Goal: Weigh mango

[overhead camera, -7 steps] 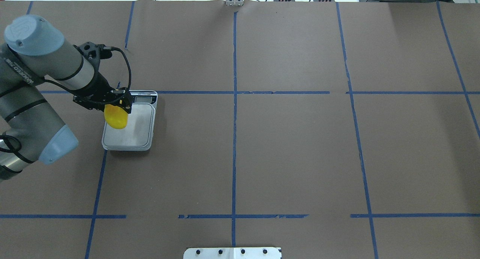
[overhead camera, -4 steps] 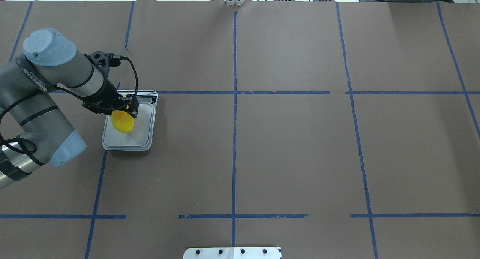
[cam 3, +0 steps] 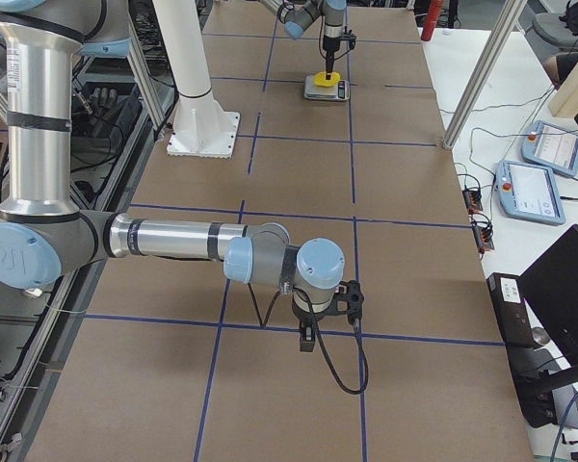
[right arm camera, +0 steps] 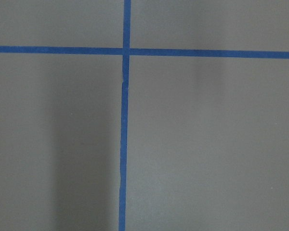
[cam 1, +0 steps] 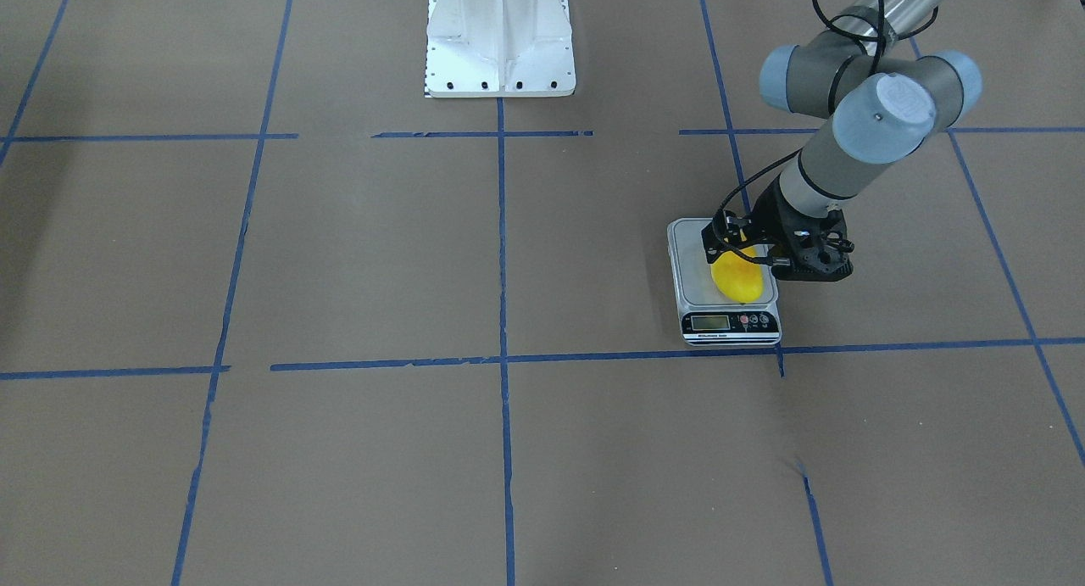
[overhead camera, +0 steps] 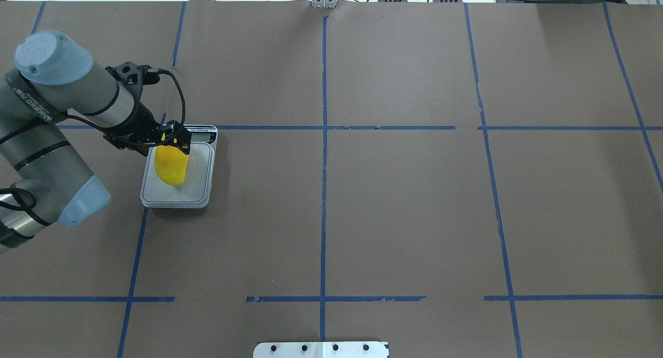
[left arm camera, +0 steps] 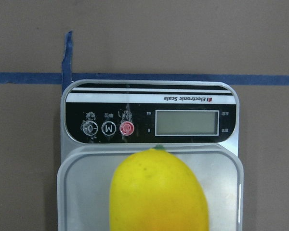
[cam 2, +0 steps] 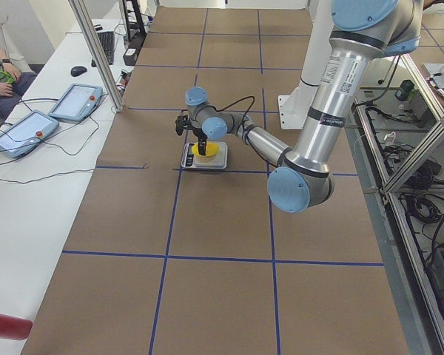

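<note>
The yellow mango (overhead camera: 172, 166) lies on the platform of a small silver scale (overhead camera: 201, 184) at the table's left. It also shows in the front view (cam 1: 737, 282) and fills the bottom of the left wrist view (left arm camera: 159, 192), below the scale's blank display (left arm camera: 187, 122). My left gripper (overhead camera: 173, 142) points down over the mango's far end, fingers spread either side of it, open. My right gripper (cam 3: 306, 339) shows only in the exterior right view, low over bare paper far from the scale; I cannot tell if it is open or shut.
Brown paper with blue tape lines (overhead camera: 323, 192) covers the table. The robot's white base plate (cam 1: 500, 35) stands at the robot's side, mid-table. Operator tablets (cam 3: 544, 149) lie on a side bench beyond the table.
My left gripper carried the mango over the scale and lowered it onto the platform. It has since lifted a little, showing more of the mango, which stayed in place.
</note>
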